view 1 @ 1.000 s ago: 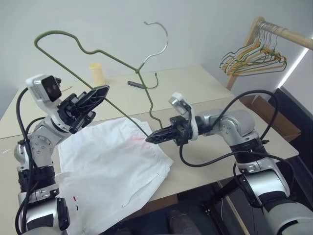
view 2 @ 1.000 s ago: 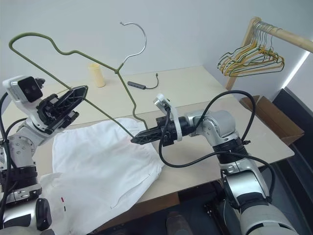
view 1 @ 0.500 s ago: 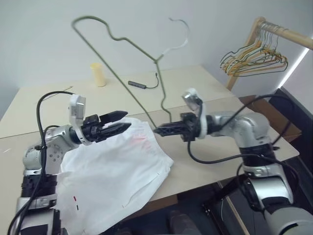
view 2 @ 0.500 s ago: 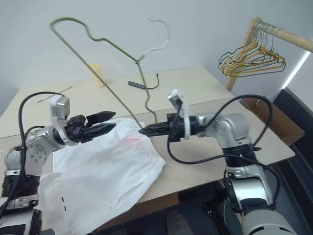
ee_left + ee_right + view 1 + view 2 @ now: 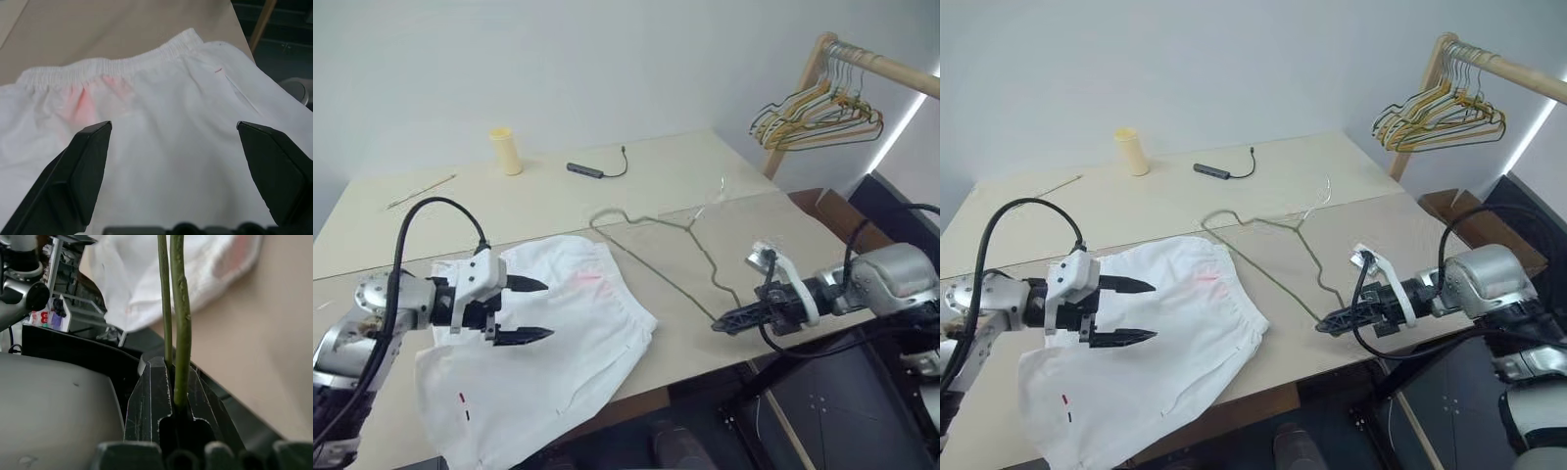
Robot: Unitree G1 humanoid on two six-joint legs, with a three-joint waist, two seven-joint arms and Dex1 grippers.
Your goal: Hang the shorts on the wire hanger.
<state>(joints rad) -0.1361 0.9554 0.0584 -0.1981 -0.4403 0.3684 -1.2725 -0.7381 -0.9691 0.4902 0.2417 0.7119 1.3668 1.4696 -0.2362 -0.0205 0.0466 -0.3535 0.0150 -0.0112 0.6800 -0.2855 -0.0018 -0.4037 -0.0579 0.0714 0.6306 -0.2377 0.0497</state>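
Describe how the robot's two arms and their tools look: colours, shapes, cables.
Both arms are silver-grey metal with rounded joint housings and loose black cables looping alongside. Each wrist carries a small white camera block. The left tool has two black, tapered, pointed fingers. The right tool is also black and slim, tapering to a point.

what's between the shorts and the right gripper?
In the left eye view, the wire hanger is held above the bare table between the shorts and the right gripper, which pinches its near end.

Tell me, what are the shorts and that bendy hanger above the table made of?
The shorts look like soft white cloth: wrinkled, with a gathered stretchy waistband. The wire hanger looks like thin, dull olive metal wire, though it may be coated.
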